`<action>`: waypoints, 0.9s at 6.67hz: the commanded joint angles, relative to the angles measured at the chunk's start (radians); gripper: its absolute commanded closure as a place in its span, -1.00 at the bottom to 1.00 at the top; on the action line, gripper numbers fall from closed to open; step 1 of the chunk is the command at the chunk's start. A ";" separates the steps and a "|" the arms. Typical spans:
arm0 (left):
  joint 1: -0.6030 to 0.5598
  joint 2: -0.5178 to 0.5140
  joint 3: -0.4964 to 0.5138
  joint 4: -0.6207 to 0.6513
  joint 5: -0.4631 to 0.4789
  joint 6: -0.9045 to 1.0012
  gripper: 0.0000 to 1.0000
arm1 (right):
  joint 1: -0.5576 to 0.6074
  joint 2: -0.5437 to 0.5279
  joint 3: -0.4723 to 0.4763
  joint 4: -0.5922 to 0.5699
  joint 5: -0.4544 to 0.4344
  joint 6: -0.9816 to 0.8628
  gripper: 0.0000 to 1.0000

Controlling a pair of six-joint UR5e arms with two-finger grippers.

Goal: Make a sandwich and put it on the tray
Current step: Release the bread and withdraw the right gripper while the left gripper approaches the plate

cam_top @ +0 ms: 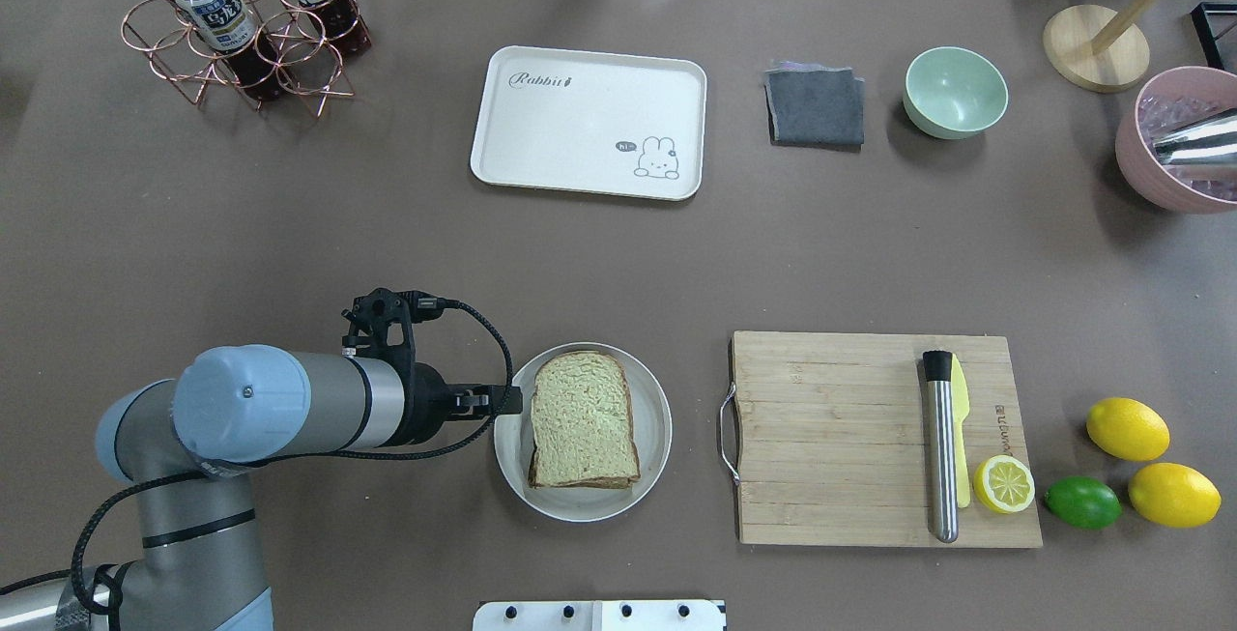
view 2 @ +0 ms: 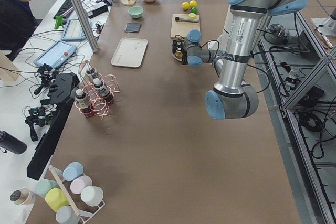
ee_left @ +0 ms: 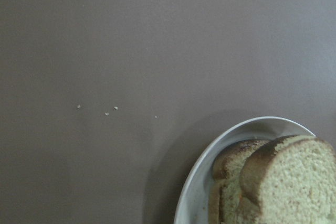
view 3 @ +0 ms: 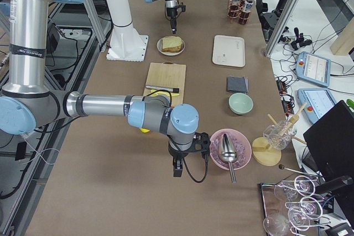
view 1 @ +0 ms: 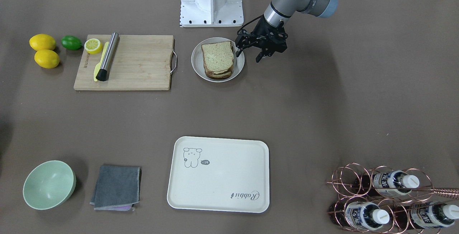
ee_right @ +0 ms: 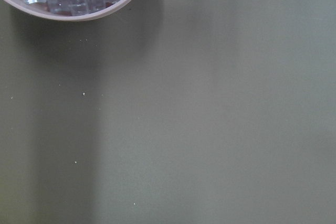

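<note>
The sandwich (view 1: 217, 59) sits on its white plate (view 1: 197, 66), well apart from the tray (view 1: 229, 171). The left gripper (view 1: 248, 55) hangs at the plate's rim, fingers spread wide. The right gripper (view 3: 177, 168) hovers beside a pink bowl (view 3: 248, 148); I cannot tell how its fingers stand.

A steel muddler (view 1: 107, 56) and half lemon (view 1: 93, 45) lie on the cutting board (view 1: 140, 65), a lime (view 1: 71, 42) just beside.

The matt brown bench (cam_top: 290, 244) bears a grainy wooden board (cam_top: 831, 438), a brushed metal rod (cam_top: 939, 447), a smooth cream tray (cam_top: 570, 133), a grey cloth (cam_top: 815, 107) and rough bread (cam_top: 583, 414) on a smooth plate (cam_top: 657, 428).
</note>
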State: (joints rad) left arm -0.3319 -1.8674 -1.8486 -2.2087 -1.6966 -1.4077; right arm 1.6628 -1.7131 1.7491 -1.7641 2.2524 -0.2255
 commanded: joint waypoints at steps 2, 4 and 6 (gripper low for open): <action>0.052 -0.001 0.014 0.000 0.015 0.000 -0.01 | 0.000 0.000 0.001 0.000 -0.001 0.000 -1.00; 0.057 -0.004 0.028 0.000 0.015 0.001 0.06 | 0.000 0.001 0.000 0.000 -0.002 0.000 -1.00; 0.056 -0.006 0.032 0.000 0.015 0.003 0.14 | 0.000 0.000 0.000 0.000 -0.002 0.000 -1.00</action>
State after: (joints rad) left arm -0.2757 -1.8722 -1.8189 -2.2089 -1.6813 -1.4063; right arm 1.6628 -1.7123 1.7488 -1.7641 2.2505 -0.2255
